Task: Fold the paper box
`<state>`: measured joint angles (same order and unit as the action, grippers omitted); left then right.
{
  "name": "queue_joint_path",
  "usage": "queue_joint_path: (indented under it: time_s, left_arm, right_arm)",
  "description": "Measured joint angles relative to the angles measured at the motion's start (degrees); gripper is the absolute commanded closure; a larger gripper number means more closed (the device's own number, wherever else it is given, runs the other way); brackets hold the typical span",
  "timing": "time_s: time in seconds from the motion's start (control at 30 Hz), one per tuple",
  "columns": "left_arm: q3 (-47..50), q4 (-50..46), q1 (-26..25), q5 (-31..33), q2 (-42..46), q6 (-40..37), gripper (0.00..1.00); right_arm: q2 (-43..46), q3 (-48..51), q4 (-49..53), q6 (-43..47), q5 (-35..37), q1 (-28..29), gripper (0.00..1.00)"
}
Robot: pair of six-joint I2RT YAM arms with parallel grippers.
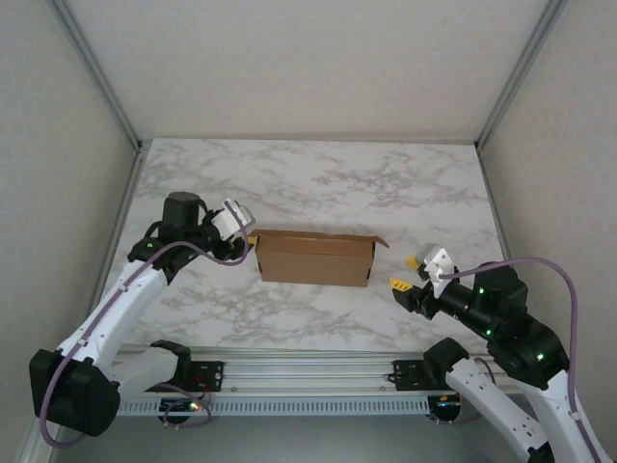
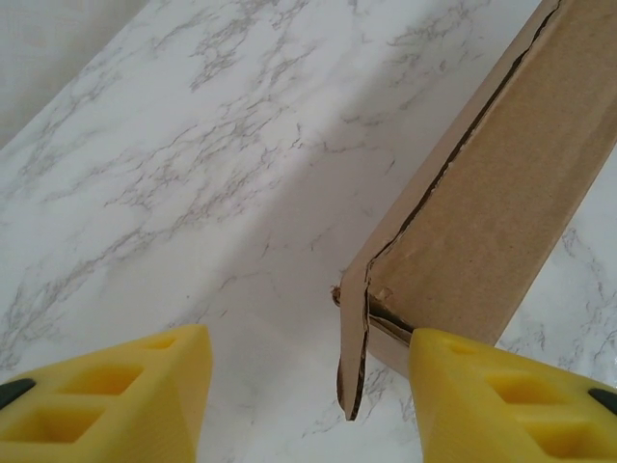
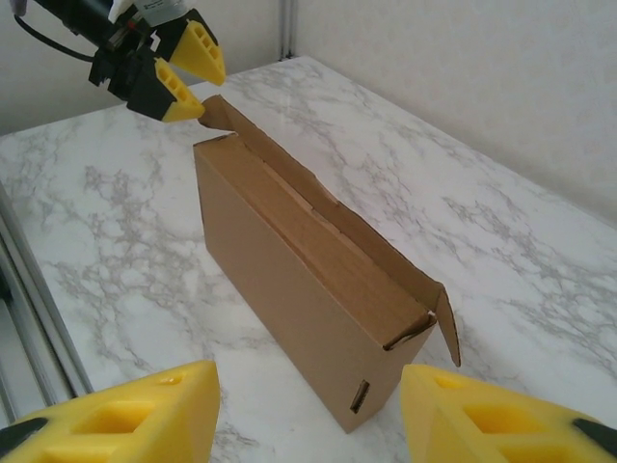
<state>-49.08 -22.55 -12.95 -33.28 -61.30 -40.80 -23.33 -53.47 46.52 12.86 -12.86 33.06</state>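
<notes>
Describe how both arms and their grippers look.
Both the left arm and the right arm have white links, black joints with small green lights, and a looping mauve cable. The left gripper and right gripper carry a white mount and yellow wedge-shaped fingers with recessed pockets.

The top camera looks down from behind the arms over the whole table (image 1: 318, 183). The left wrist camera sits close at one end of the box (image 2: 501, 203); the right wrist camera faces the other end from farther off. All share the box.

The brown cardboard box (image 1: 315, 257) stands mid-table on a long edge, assembled, small end flaps sticking out both sides.
</notes>
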Motion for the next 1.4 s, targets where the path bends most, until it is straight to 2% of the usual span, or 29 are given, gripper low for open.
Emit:
queue_joint_path:
  time_s: [0.3,0.53,0.77,0.87,1.1,1.4]
  left_arm:
    - [0.13,1.05,0.04,-0.46,-0.44,-0.63,0.57]
    - [0.04,1.05,0.04,-1.70,-2.67,-0.85,0.61]
    - [0.04,1.27,0.04,-2.01,-3.06,-1.14,0.86]
    - [0.04,1.33,0.04,-2.19,-3.06,-1.16,0.92]
    - [0.00,1.49,0.04,-2.38,-3.30,-1.22,1.00]
    - [0.02,1.49,-0.22,-1.84,-2.75,-1.53,1.00]
  right_arm:
    - [-0.24,1.33,-0.26,0.02,1.07,0.00,0.49]
    - [-2.80,1.29,-0.46,0.72,1.75,0.02,0.49]
    - [-6.75,0.44,-1.05,1.46,3.04,0.37,0.50]
    - [-8.35,-0.11,-1.66,1.46,3.78,0.37,0.50]
    - [-12.26,-0.74,-3.93,1.55,6.49,0.37,0.49]
    - [-18.64,-1.81,-5.51,6.62,13.88,0.37,0.46]
